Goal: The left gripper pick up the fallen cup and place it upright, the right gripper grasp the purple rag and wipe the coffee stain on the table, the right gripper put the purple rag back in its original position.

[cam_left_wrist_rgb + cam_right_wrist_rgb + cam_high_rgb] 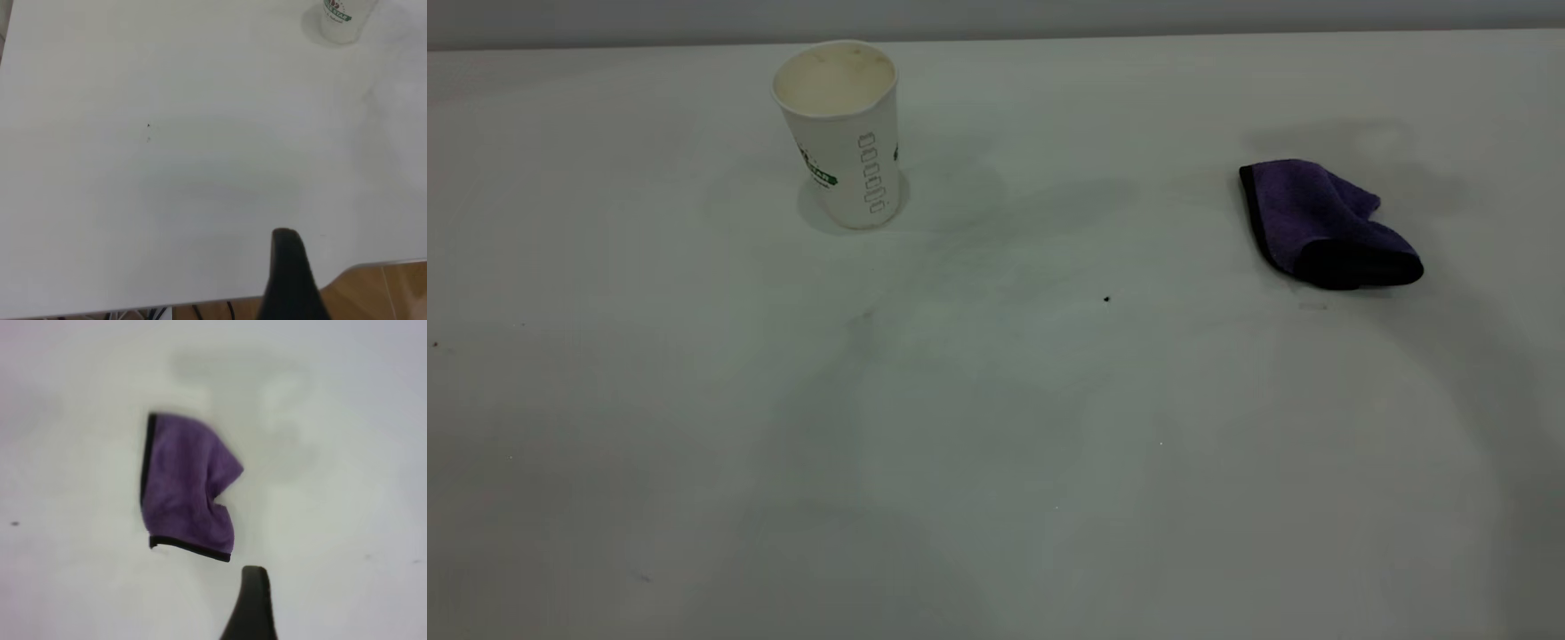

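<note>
Hidden: both arms outside the exterior view; only one dark finger point(288, 273) of the left gripper and one dark finger point(252, 603) of the right gripper visible in the wrist views.
Jaws: released or clenched, cannot tell on either side.
Cup point(840, 133): upright on the worktop point(996, 427), mouth up, well apart from the left jaws; cut off by the frame edge in the left wrist view.
Purple rag point(1325, 224): crumpled flat on the worktop, well below the right jaws, not touching them.
Coffee stain: not to make out, only faint smudges.
Black speck point(1107, 300): between cup and rag.
</note>
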You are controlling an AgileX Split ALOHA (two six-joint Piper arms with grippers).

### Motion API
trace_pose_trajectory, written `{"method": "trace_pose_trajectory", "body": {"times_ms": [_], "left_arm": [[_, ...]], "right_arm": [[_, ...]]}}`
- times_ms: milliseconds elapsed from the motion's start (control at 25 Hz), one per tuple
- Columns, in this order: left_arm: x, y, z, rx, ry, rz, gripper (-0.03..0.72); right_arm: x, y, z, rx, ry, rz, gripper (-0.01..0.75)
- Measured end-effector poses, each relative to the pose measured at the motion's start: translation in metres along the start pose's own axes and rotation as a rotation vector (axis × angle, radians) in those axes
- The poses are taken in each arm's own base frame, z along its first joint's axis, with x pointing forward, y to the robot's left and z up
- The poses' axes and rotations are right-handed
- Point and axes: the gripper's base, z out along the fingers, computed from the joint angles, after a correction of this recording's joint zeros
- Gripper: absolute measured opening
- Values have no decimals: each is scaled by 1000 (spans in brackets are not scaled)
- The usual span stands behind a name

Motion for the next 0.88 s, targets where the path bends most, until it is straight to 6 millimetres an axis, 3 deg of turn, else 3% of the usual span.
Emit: {"method": "trace_pose_trajectory", "body": {"times_ms": [120,240,320,520,880], "left_arm": [[0,0,0,0,0,0,569],[0,0,0,0,0,0,569],[0,0,0,0,0,0,569],[0,0,0,0,0,0,569],[0,0,0,0,0,0,569]], "right_arm": [[21,-2,-64,-31,-99,-27,728],[53,-2,-103,-50,-141,-64,728],[78,-1,-117,-59,-137,-70,728],[148,1,-123,-69,-72,-71,728],[271,9,-107,-106,7,-39,715]]}}
